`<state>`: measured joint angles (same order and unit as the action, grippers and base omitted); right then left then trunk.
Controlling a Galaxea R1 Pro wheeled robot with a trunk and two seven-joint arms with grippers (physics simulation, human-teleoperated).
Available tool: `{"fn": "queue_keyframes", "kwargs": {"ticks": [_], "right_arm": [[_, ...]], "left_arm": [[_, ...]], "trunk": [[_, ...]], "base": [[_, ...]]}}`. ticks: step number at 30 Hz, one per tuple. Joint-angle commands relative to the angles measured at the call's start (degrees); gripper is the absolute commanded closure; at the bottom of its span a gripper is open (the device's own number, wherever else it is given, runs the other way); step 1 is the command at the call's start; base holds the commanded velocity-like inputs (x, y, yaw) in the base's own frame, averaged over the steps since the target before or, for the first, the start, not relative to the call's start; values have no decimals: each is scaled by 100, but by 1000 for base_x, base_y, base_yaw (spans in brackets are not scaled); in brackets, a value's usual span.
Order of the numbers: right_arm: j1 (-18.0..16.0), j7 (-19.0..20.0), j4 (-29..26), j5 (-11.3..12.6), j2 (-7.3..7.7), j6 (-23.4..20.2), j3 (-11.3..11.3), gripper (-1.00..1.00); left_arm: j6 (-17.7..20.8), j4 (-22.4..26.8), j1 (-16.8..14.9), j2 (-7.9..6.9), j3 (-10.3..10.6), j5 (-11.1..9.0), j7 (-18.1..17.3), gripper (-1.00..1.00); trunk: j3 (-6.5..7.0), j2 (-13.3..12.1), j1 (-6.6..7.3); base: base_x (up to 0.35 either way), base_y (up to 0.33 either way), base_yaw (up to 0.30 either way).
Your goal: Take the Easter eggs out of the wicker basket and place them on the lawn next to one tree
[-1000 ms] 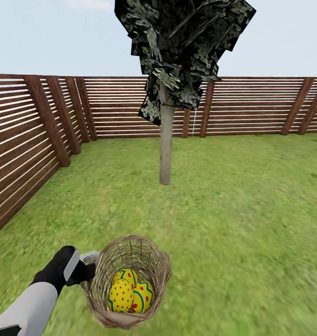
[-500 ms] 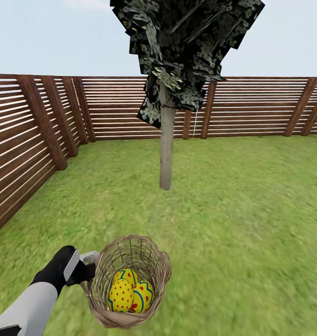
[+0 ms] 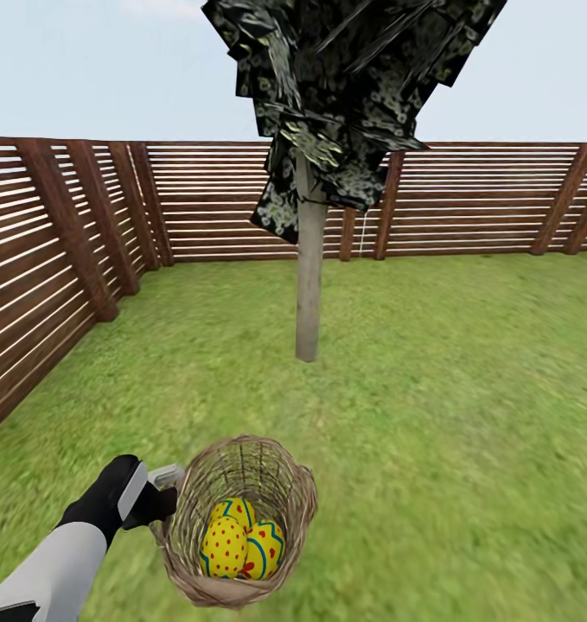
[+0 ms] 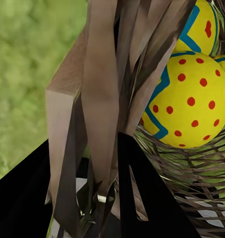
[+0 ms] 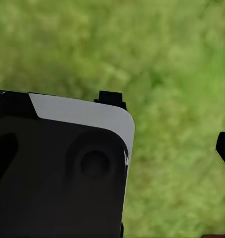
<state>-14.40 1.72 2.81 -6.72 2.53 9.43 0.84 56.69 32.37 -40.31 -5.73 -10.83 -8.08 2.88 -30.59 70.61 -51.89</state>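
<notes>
Easter eggs (image 3: 239, 537) in wicker basket (image 3: 286, 484) | left jaws grasping its rim | right jaws: state unclear

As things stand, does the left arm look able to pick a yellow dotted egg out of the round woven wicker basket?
Probably not: the left gripper is shut on the rim of the round woven wicker basket, carrying it. The yellow dotted eggs lie open from above, but that gripper is occupied.

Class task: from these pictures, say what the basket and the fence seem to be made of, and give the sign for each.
The wicker basket looks like woven twigs, matt tan-brown: open strands let the grass show through. The fence looks like brown wood with a slight sheen: horizontal slats on thick posts. Both are renders, so this is only how they look.
</notes>
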Motion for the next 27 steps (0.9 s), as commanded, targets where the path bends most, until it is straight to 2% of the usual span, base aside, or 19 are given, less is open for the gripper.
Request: {"fn": "queue_keyframes", "kwargs": {"ticks": [1, 27], "right_arm": [[-10, 4, 26, -48, 2, 41, 13, -100], [-10, 3, 26, -48, 2, 41, 13, -100]], "left_arm": [[21, 6, -3, 1, -16, -124, 28, 100], [17, 6, -3, 1, -16, -124, 28, 100]], "trunk": [[-5, 3, -3], [-5, 3, -3]], "base": [[322, 0, 0], [322, 0, 0]]}}
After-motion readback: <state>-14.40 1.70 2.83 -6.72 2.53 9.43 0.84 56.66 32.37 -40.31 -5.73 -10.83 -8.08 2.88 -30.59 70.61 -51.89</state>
